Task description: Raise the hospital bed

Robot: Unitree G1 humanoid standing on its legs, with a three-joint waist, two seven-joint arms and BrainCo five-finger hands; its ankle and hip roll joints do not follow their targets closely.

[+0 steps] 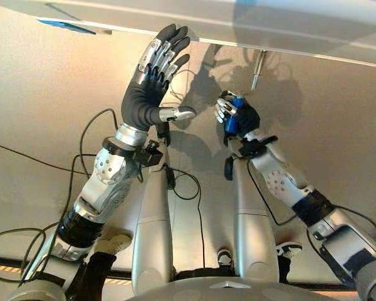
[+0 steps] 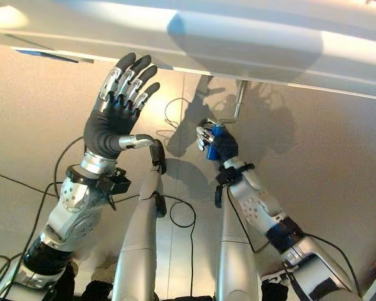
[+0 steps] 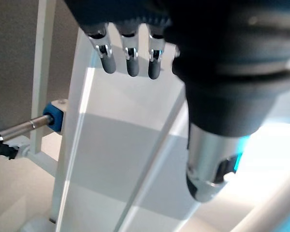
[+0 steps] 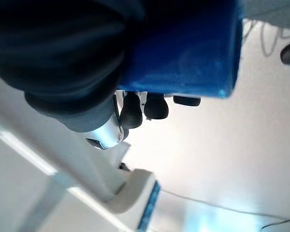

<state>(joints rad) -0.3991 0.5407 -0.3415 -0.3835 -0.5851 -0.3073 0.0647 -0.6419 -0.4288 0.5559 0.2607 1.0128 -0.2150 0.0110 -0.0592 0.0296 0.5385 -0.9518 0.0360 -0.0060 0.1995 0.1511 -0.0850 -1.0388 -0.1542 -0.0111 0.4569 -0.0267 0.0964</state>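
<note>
Below the pale edge of the hospital bed (image 1: 250, 28), left eye view: left robot hand (image 1: 151, 81) raised with fingers straight and spread, thumb out to the side, dark tips close under the bed frame, holding nothing. Right robot hand (image 1: 237, 116) lower and to the right, fingers curled round a blue crank handle (image 1: 234, 119); a metal crank rod (image 1: 258, 70) runs from just above that fist up to the underside of the bed. Beige floor (image 1: 37, 100) behind both arms. Right eye view: same layout, left robot hand (image 2: 116, 106) open beneath the bed edge (image 2: 238, 56), right robot hand (image 2: 216, 143) closed on the blue handle, rod above it reaching the frame. Left wrist view: straight dark-tipped fingers (image 3: 130, 60) over white bed frame panels (image 3: 111, 159); a metal shaft with a blue end block (image 3: 55, 116) meets a white upright of the frame. Right wrist view: the blue handle (image 4: 188, 53) sits clamped in the hand, curled fingertips (image 4: 144, 108) wrapped below it, white frame rail (image 4: 87, 179) beyond.
</note>
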